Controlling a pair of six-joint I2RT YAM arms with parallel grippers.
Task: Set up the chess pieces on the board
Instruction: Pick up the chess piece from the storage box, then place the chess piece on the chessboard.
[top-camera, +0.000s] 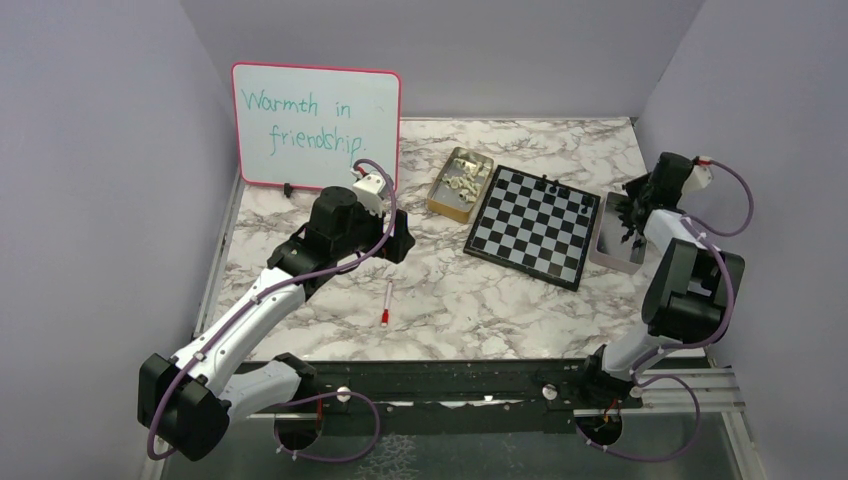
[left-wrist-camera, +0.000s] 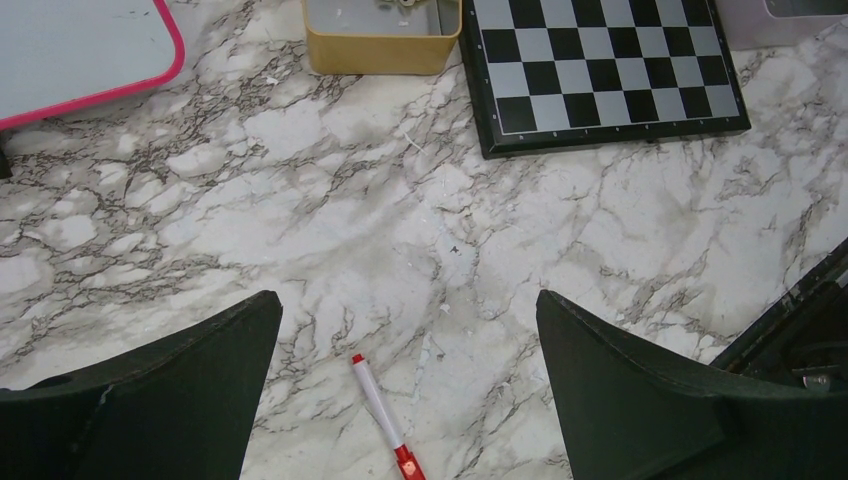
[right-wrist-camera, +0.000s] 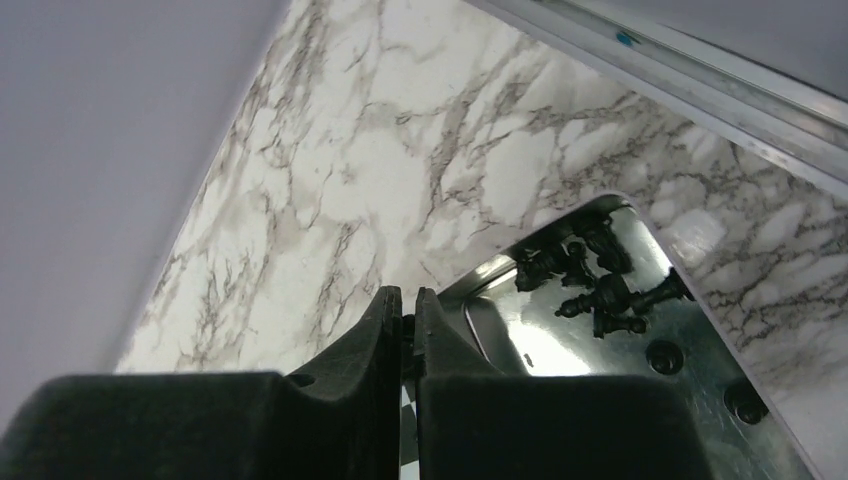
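Black chess pieces (right-wrist-camera: 600, 285) lie heaped in a tin (right-wrist-camera: 560, 345) at the table's (top-camera: 450, 300) right edge, beside the board (top-camera: 535, 228). They are probably light and slippery, best pinched at the waist. The right gripper (right-wrist-camera: 405, 310) is nearly closed, contents unseen; the left gripper (left-wrist-camera: 408, 330) gapes wide.

The chessboard (top-camera: 535, 225) lies right of the middle of the table (top-camera: 450, 300), askew to its edges. A few chess pieces (top-camera: 549, 182) stand on the board along its far side. Just beside its far left corner sits an open tin (top-camera: 460, 183) with loose chessmen (top-camera: 463, 178) inside. Along its right edge sits a tray (top-camera: 612, 256) holding a heap of pieces (right-wrist-camera: 600, 290). A whiteboard (top-camera: 316, 125) stands at the far left. A marker pen (top-camera: 387, 302) lies left of the chessboard and nearer, well apart from it.
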